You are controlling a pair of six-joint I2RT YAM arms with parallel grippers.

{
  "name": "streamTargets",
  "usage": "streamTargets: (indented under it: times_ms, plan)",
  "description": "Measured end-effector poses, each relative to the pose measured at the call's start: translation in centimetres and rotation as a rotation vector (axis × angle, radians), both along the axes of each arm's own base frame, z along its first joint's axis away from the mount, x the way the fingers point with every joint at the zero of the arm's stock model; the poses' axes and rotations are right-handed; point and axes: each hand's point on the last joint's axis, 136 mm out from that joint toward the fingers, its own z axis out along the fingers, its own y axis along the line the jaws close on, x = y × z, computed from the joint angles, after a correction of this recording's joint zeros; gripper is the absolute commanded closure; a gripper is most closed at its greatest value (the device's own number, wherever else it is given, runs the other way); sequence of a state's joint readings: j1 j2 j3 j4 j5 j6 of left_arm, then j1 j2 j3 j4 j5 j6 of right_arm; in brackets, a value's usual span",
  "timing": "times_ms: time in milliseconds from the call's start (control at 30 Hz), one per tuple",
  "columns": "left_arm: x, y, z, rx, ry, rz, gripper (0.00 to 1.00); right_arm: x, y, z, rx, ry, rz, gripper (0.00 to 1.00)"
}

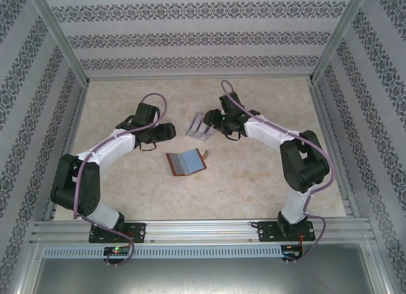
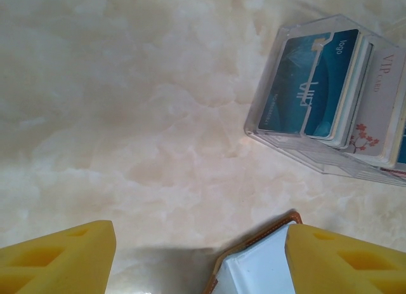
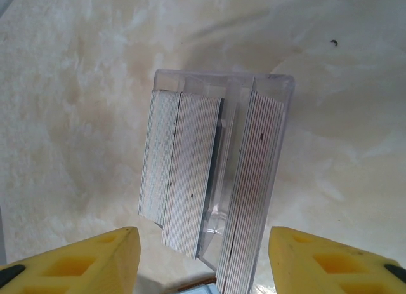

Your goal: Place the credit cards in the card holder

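Note:
The credit cards [image 1: 200,126] stand in stacks in a clear plastic rack at mid table. In the left wrist view their blue faces [image 2: 314,84] show, and in the right wrist view their pale edges [image 3: 190,180]. The card holder [image 1: 187,162] lies open just in front of the rack, brown outside, grey-blue inside. My left gripper [image 1: 166,133] hangs open left of the rack, and a corner of the card holder [image 2: 260,265] shows between its yellow fingers [image 2: 60,256]. My right gripper [image 3: 204,262] is open with the near ends of the card stacks between its fingers, which touch nothing.
The clear rack [image 2: 330,157] holds a pink-white VIP card [image 2: 380,110] beside the blue ones. Bare marble-patterned tabletop [image 1: 266,173] surrounds the rack and card holder. Patterned walls and metal rails [image 1: 330,141] bound the table.

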State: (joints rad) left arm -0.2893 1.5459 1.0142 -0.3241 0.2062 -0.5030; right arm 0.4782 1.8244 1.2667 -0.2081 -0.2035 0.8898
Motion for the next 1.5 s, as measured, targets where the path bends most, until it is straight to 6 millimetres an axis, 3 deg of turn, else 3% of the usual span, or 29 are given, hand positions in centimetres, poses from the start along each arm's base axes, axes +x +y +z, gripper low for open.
streamTargets:
  times_ms: [133,400,733,833,933,1067,1267,1500]
  plan:
    - [0.4,0.5,-0.5,0.02,-0.028,0.012,0.3,0.3,0.2,-0.7,0.006,0.02,-0.016,0.43]
    - [-1.3,2.0,-4.5,0.089,0.005,0.027,0.31,0.4,0.3,-1.6,0.005,0.039,-0.025,0.51]
    - [-1.1,3.5,-5.5,0.159,-0.047,0.06,0.31,0.3,0.3,-1.6,-0.02,0.036,-0.025,0.59]
    - [-0.8,3.6,-5.3,0.165,-0.063,0.066,0.31,0.5,1.1,-0.8,-0.019,0.012,-0.011,0.65]
    - [-0.6,3.7,-5.2,0.168,-0.076,0.072,0.3,0.8,1.9,0.3,-0.014,-0.017,0.002,0.65]
    - [-0.7,3.8,-5.3,0.173,-0.075,0.075,0.3,1.1,2.3,0.9,-0.024,-0.038,0.011,0.55]
    - [-0.7,3.8,-5.4,0.173,-0.075,0.075,0.3,1.2,2.2,-0.1,-0.051,-0.017,0.006,0.42]
    - [-0.7,3.8,-5.4,0.173,-0.074,0.075,0.3,0.9,1.7,-0.8,-0.076,0.004,-0.006,0.42]
